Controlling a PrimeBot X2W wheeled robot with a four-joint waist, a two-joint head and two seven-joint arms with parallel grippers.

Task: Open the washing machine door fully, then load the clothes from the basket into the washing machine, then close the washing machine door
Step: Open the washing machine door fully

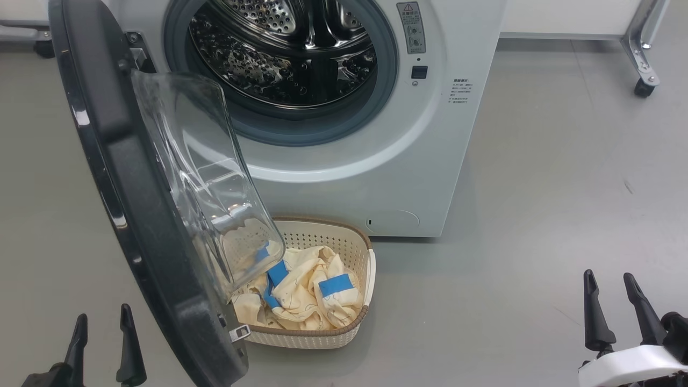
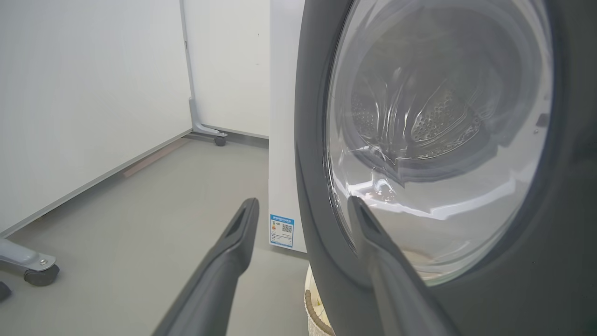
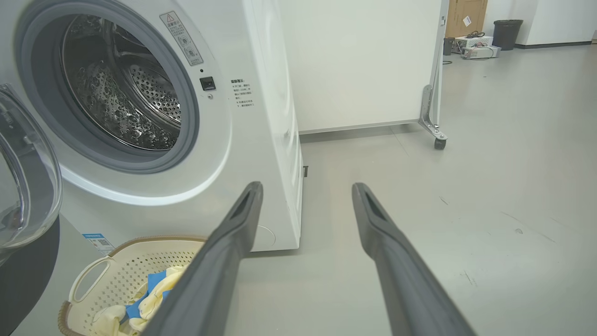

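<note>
Glossy round door point(image 1: 123, 177) open; perforated basket point(image 1: 344, 242) of soft clothes point(image 1: 306, 290) before the washing machine point(image 1: 387, 177); left gripper point(image 1: 103, 314), right gripper point(image 1: 608, 274) wide, empty.

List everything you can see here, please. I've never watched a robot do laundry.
washing machine: one, white, on the grey floor
washing machine door: one, black rim with clear glass, swung open, partly over the basket
basket: one, cream with brown rim, on the floor before the machine
clothes: a heap, cream-yellow with blue bands, in the basket
label sticker: one, blue, low on the machine's front
partitions: at least two, white, on castors
bin: one, black, far back
left end effector: one, dark, open, outside the door
right end effector: one, dark, open, over bare floor
</note>
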